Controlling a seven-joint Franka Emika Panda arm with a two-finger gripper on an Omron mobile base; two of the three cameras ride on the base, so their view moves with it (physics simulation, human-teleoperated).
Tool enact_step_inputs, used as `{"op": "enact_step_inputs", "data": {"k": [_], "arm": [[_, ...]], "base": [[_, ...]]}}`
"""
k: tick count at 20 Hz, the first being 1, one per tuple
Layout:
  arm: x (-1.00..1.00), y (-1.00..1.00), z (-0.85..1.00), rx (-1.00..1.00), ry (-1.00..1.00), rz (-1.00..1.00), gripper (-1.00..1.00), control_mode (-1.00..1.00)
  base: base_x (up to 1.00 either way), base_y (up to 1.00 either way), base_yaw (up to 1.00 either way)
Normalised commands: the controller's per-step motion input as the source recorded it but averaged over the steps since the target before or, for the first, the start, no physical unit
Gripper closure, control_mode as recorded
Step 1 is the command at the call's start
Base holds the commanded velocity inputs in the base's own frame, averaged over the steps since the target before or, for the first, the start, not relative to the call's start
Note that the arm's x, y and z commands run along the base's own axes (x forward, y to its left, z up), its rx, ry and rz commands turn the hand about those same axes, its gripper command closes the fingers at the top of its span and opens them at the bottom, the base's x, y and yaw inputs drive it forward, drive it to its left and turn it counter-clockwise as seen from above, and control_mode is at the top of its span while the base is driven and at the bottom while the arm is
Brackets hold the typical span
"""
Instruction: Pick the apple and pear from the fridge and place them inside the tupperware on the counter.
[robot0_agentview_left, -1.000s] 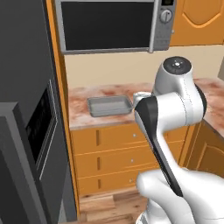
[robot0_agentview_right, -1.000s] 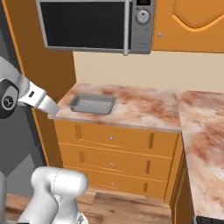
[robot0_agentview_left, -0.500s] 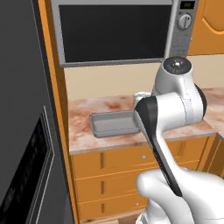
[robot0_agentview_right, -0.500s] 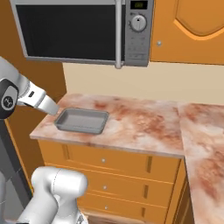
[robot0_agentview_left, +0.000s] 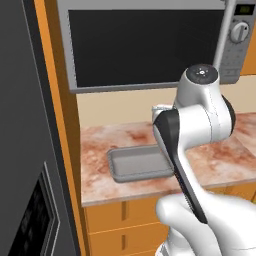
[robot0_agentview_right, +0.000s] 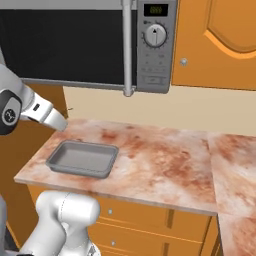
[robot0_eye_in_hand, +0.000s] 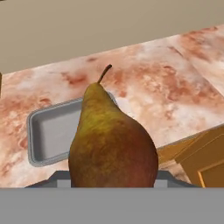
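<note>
The fridge (robot0_agentview_left: 25, 150) stands as a tall dark slab at the left of the left base view, its side toward the camera, so nothing of its inside can be read. To its right runs the counter (robot0_agentview_right: 160, 165), pinkish marbled stone over orange drawers, with a microwave (robot0_agentview_right: 90, 45) mounted above it and an orange wall cabinet (robot0_agentview_right: 215, 45) further right.

On the left end of the counter, near the front edge, sits the tupperware (robot0_agentview_right: 82, 159), a shallow grey tray. In both base views its floor looks bare, and in the hand view the part of it not hidden by the fruit is bare too, so no fruit appears to have been delivered.

The pear (robot0_eye_in_hand: 111, 140) is the thing in hand: it stands upright, stem up, large at the bottom of the hand view, with the tray behind it and slightly to the left. The gripper (robot0_eye_in_hand: 113, 181) is clenched on the pear, its fingertips mostly hidden behind the fruit.

As a judgement, the task is in its first half: the pear is out of the fridge and is being carried toward the tray, but not yet over it or set down. What is left is to lower the pear into the tupperware and release it, then fetch the apple from the fridge and place it beside the pear.
</note>
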Motion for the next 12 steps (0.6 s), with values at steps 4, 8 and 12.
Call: {"op": "enact_step_inputs", "data": {"k": [4,8,12], "arm": [[0.05,0.00,-0.49,0.01,0.00,0.25,1.00,-1.00],[0.15,0.00,-0.66,0.00,0.04,0.35,1.00,-1.00],[0.32,0.00,-0.57,0.01,0.18,0.29,1.00,-1.00]], "base": [[0.07,0.00,0.05],[0.00,0.00,0.00],[0.00,0.00,0.00]]}}
